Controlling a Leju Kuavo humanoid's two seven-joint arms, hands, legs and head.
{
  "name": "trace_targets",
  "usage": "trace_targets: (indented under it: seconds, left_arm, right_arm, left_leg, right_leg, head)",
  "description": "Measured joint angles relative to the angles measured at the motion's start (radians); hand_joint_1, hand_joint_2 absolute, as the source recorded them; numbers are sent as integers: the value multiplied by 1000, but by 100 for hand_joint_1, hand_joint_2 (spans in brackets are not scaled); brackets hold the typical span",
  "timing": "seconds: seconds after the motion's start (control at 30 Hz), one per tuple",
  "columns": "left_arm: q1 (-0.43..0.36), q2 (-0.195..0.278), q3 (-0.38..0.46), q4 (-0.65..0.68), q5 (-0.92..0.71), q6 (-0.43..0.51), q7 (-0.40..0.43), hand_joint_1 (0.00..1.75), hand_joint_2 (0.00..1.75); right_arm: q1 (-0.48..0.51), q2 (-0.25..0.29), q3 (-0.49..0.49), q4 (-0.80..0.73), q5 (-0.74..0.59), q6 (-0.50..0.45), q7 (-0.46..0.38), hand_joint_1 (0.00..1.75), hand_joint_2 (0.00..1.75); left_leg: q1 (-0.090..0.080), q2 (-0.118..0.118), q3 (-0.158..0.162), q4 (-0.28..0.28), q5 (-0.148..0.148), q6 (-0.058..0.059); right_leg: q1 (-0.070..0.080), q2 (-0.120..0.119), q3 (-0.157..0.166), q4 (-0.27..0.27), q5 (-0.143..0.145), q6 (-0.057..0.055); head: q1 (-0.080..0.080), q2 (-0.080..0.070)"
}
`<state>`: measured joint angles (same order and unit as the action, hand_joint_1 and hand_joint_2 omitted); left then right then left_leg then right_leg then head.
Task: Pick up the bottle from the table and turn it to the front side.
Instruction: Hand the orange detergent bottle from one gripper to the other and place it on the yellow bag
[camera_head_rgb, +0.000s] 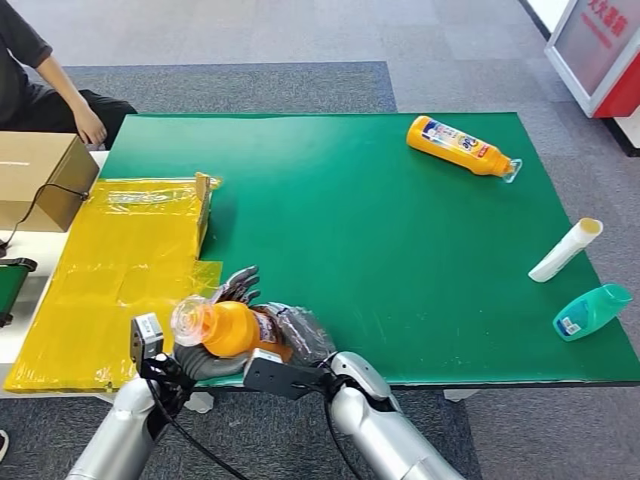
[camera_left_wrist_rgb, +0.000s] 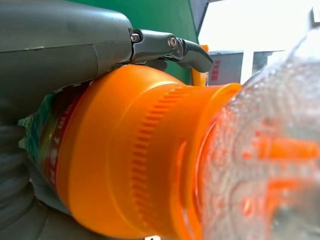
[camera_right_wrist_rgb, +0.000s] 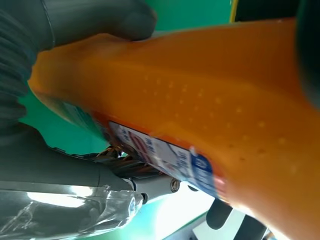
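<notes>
**Two hands on one orange bottle**

Both hands hold the bottle (camera_head_rgb: 226, 328) at the near edge of the green table (camera_head_rgb: 362, 230). It is smooth orange plastic with a ribbed neck, a clear domed cap and a printed label, lying roughly level. The left hand (camera_head_rgb: 226, 300) wraps the neck end, its dark fingers (camera_left_wrist_rgb: 188, 50) over the shoulder; the right hand (camera_head_rgb: 298, 335) grips the body.

Head view: high, looking forward and down over the green table (camera_head_rgb: 392, 250). Wrist views: pressed against the orange bottle (camera_left_wrist_rgb: 124, 160) (lower left of the head frame), shared by all three, table green behind.
</notes>
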<state>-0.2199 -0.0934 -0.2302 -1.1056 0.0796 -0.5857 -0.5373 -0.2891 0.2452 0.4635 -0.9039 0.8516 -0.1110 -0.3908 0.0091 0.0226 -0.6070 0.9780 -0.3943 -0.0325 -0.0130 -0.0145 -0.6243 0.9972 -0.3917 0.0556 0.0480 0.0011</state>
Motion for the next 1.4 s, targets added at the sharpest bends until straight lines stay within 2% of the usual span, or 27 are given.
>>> trace_targets:
  seconds: [0.03, 0.07, 0.27, 0.4, 0.6, 0.73, 0.83, 0.9, 0.97, 1.07, 1.17, 1.37, 1.4]
  left_arm:
    - [-2, 6, -9, 0, -11, 12, -10, 164, 175]
    - [-4, 10, -17, -3, -28, 33, -19, 175, 175]
    - [6, 5, -44, -79, -244, 250, -8, 175, 175]
    - [8, -2, -53, -154, -527, 438, 72, 175, 175]
    - [11, -4, -55, -234, -818, 587, 177, 175, 175]
    - [12, -4, -50, -284, -930, 628, 223, 175, 175]
    - [10, 2, -41, -314, -1102, 649, 322, 175, 175]
    - [0, 17, -26, -323, -1221, 647, 386, 175, 175]
    - [-21, 43, -9, -312, -1314, 651, 415, 175, 175]
    - [-70, 100, 7, -236, -1427, 683, 421, 175, 175]
    - [-114, 145, 18, -124, -1470, 711, 421, 175, 175]
    - [-175, 184, 31, 65, -1488, 748, 417, 175, 175]
    - [-183, 186, 33, 88, -1491, 752, 416, 168, 175]
  right_arm:
    - [-4, 1, 1, 7, 0, -4, 0, 1, 175]
    - [-6, 2, 2, 13, 0, -8, 2, 0, 175]
    - [-2, 2, -9, 19, 2, -30, 29, 0, 175]
    - [21, 0, -41, -7, 10, -34, 43, 0, 175]
    - [71, -6, -96, -81, 36, -24, 60, 0, 175]
    - [90, -8, -123, -127, 45, -17, 68, 0, 175]
    - [106, -8, -144, -164, 47, -9, 79, 0, 175]
    - [120, -10, -161, -192, 49, 1, 84, 0, 175]
    - [130, -12, -175, -213, 52, 12, 82, 0, 175]
    - [135, -14, -183, -222, 53, 26, 67, 0, 175]
    - [134, -14, -186, -220, 48, 27, 51, 0, 175]
    - [133, -14, -187, -209, 43, 26, 40, 0, 175]
    - [133, -14, -187, -208, 42, 26, 39, 0, 175]
  left_leg:
    - [0, 0, 0, 0, 0, 0]
    - [0, 0, 0, 0, 0, 0]
    - [0, 0, 1, 0, 0, 0]
    - [0, 0, 1, 0, 0, 0]
    - [0, 0, 0, 0, 2, -1]
    - [0, 0, 0, 0, 1, -1]
    - [0, 0, 0, 0, 1, -1]
    - [0, 0, 0, 0, 1, -1]
    - [0, 0, 0, 0, 2, -1]
    - [0, 0, 0, 0, 2, -2]
    - [1, 1, 0, 0, 3, -3]
    - [1, 0, 0, 0, 3, -2]
    - [1, 0, 0, 0, 3, -2]
  right_leg:
    - [0, 0, 0, 0, 0, 0]
    - [0, 0, 0, 0, 0, 0]
    - [0, 0, 1, 0, 1, 0]
    - [0, 0, 1, 0, 1, -1]
    - [0, 0, 0, 0, 2, -2]
    - [0, 0, 0, 0, 2, -2]
    - [0, 0, 0, 0, 2, -2]
    - [0, 0, 0, 0, 2, -2]
    - [0, 0, 0, 0, 2, -2]
    - [1, 1, -1, 0, 2, -2]
    - [1, 1, -1, 0, 2, -3]
    - [1, 1, -1, 0, 3, -3]
    - [1, 1, -1, 0, 3, -3]
  head:
    - [0, 0]
    - [0, 0]
    - [0, 0]
    - [0, 0]
    - [0, 0]
    - [0, 0]
    - [0, 0]
    - [0, 0]
    - [0, 0]
    - [0, 0]
    - [0, 0]
    - [0, 0]
    - [0, 0]
